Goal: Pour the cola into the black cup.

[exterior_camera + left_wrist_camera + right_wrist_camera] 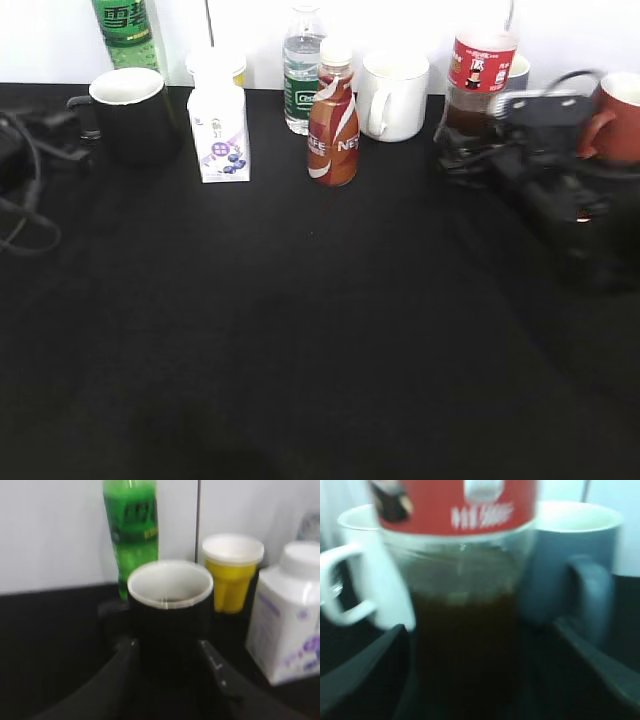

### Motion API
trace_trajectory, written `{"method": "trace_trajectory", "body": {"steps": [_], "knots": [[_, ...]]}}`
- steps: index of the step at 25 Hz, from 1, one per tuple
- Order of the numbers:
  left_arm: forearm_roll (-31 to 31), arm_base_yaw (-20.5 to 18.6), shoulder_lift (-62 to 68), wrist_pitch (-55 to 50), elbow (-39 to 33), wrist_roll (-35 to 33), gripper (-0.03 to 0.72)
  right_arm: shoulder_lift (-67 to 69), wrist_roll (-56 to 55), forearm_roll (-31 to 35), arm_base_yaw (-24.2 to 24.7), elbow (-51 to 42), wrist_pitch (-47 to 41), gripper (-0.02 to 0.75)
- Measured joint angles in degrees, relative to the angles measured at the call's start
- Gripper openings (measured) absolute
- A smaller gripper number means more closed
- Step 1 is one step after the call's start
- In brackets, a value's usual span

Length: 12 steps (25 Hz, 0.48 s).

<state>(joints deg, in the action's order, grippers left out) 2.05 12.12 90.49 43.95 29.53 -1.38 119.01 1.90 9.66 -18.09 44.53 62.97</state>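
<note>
The cola (480,75), a clear bottle of dark liquid with a red label, stands at the back right. My right gripper (475,150) is at its lower part. In the right wrist view the cola (465,510) fills the space between the fingers of my right gripper (477,635), with a gap at the right finger, so it is open. The black cup (135,115) stands at the back left, handle to the left. In the left wrist view the black cup (170,615) sits beyond the fingertips of my left gripper (167,647). They do not grip it.
Along the back stand a green bottle (122,25), a yellow cup (215,65), a white carton (218,130), a water bottle (300,70), the coffee bottle (333,125), a white mug (395,95), a blue-grey mug (575,565) and a reddish-brown mug (620,115).
</note>
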Motion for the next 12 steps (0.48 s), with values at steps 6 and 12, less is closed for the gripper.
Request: {"method": "trace_trajectory", "body": {"steps": [6,12], "knots": [[0.1,3.0,-15.5,-59.5,6.3,0.0,0.349,-29.1,0.0,-2.4,-0.1,2.8,-73.5,0.613],[2.4,3.0,-34.5,-99.7,9.7,0.0,0.353,-50.4,-0.2,-4.2,-0.1,5.6,-114.9,0.595]]}}
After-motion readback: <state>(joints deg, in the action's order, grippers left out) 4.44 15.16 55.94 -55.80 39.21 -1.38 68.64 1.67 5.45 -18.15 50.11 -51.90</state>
